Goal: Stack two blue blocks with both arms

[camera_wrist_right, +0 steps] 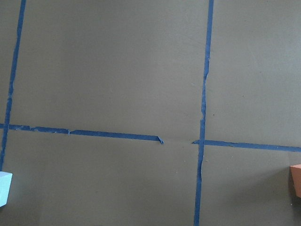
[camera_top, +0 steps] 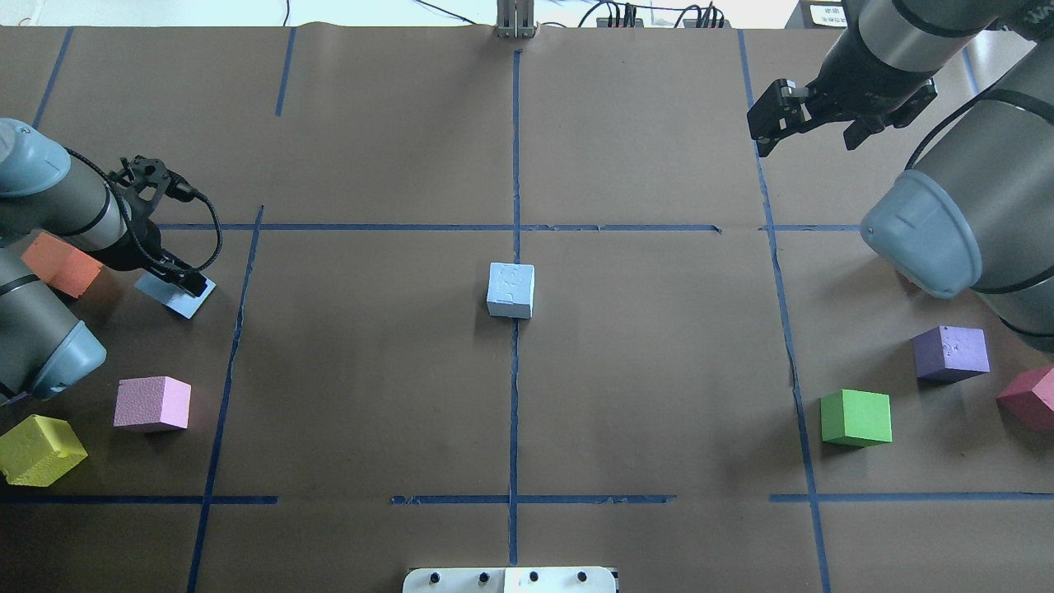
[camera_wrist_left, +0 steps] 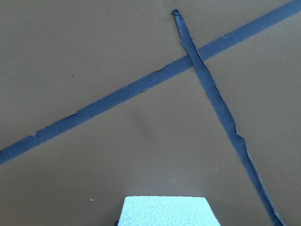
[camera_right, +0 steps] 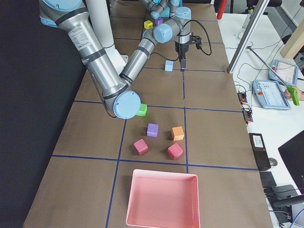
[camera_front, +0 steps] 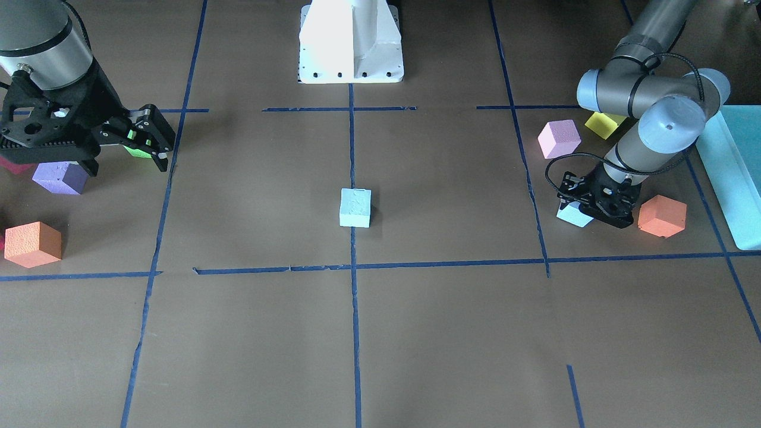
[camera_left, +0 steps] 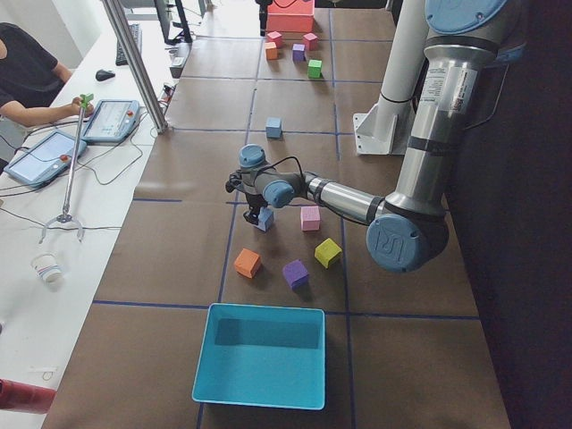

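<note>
One pale blue block (camera_top: 510, 290) with a pitted top stands alone at the table's middle, on the centre tape line; it also shows in the front view (camera_front: 355, 208). The second blue block (camera_top: 175, 296) lies at the table's left side, turned at an angle. My left gripper (camera_top: 179, 282) is down on it, its black fingers either side, and is still closing on it; the block's top fills the lower edge of the left wrist view (camera_wrist_left: 167, 211). My right gripper (camera_front: 153, 141) hangs open and empty, high over the far right of the table.
An orange cube (camera_front: 662, 216) sits right beside the left gripper, with pink (camera_top: 152, 403) and yellow (camera_top: 39, 449) cubes nearby and a teal box (camera_front: 737, 172) at the table's end. Purple (camera_top: 951, 352), green (camera_top: 856, 417) and red (camera_top: 1029, 397) cubes lie on the right side.
</note>
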Available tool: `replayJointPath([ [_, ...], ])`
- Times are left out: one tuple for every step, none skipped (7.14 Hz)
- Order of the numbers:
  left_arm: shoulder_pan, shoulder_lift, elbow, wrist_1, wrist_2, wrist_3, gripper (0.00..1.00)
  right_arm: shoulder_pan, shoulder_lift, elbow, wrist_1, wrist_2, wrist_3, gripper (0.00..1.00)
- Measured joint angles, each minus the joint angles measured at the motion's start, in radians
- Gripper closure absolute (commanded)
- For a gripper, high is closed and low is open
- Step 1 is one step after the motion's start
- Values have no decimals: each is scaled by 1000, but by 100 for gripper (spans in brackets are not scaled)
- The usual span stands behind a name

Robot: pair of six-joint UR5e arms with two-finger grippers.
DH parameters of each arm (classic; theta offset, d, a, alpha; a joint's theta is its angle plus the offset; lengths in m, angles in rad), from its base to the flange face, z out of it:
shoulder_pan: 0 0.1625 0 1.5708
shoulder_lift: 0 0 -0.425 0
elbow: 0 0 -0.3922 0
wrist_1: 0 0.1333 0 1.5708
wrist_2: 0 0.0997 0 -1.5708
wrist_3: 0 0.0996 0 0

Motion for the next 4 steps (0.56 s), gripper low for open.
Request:
replayJointPath([
  [-21,-7,-47,75,-27,0,100,17,-22,2,3,16,-40,1],
  [-36,-35,-119,210,-43,-1,100,43,-65,8,8,44,-104,1],
  [-43,-102,-191,380,-50,-3,100,81,-120,14,11,70,-186,0],
  [-43,-196,-240,547,-53,-26,100,128,-176,16,13,98,-273,1],
])
